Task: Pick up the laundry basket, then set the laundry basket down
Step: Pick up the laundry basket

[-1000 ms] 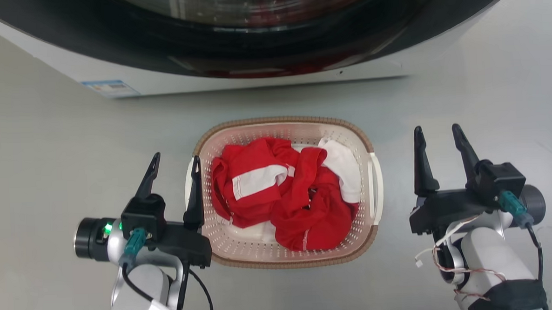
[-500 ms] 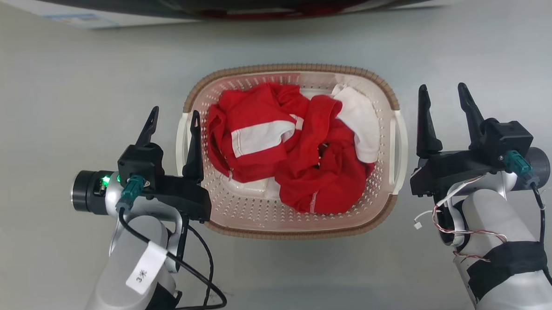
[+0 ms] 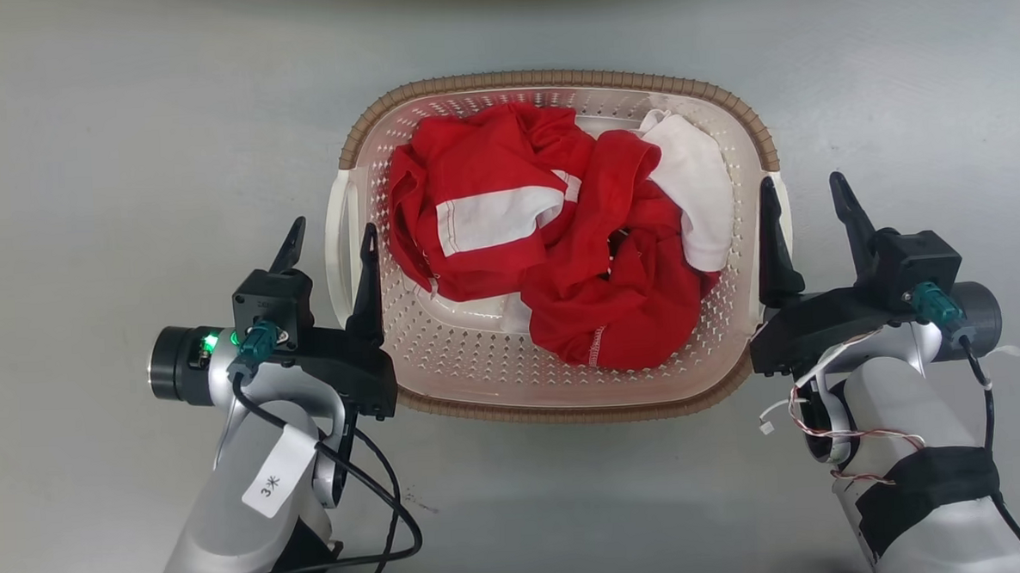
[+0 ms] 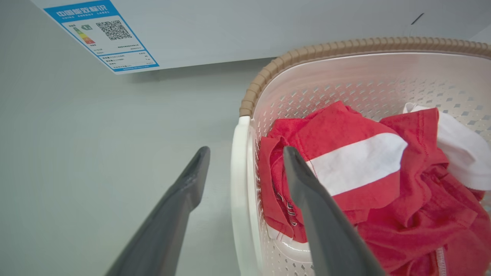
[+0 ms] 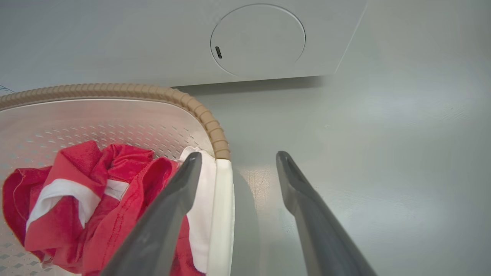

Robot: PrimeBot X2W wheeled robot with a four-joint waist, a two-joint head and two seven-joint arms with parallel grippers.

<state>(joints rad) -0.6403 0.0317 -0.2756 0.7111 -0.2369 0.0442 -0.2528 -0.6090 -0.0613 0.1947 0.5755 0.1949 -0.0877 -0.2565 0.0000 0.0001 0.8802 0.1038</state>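
Where the washer (image 4: 268,27) front shows in the left wrist view, a blue-bordered energy label (image 4: 101,36) reads "中国能效标识" beside a QR code; the smaller print is illegible. A white tag (image 3: 271,484) on the left arm reads "3米". The basket (image 3: 552,78) stands on the floor (image 3: 124,122) near the washer and holds red and white clothes (image 3: 560,258). The left gripper (image 3: 335,227) is spread astride the left handle (image 4: 239,199), one finger inside the rim and one outside. The right gripper (image 3: 801,181), likewise spread, now straddles the right handle (image 5: 223,214); half a second ago it stood just outside it. The head camera has shifted since then.
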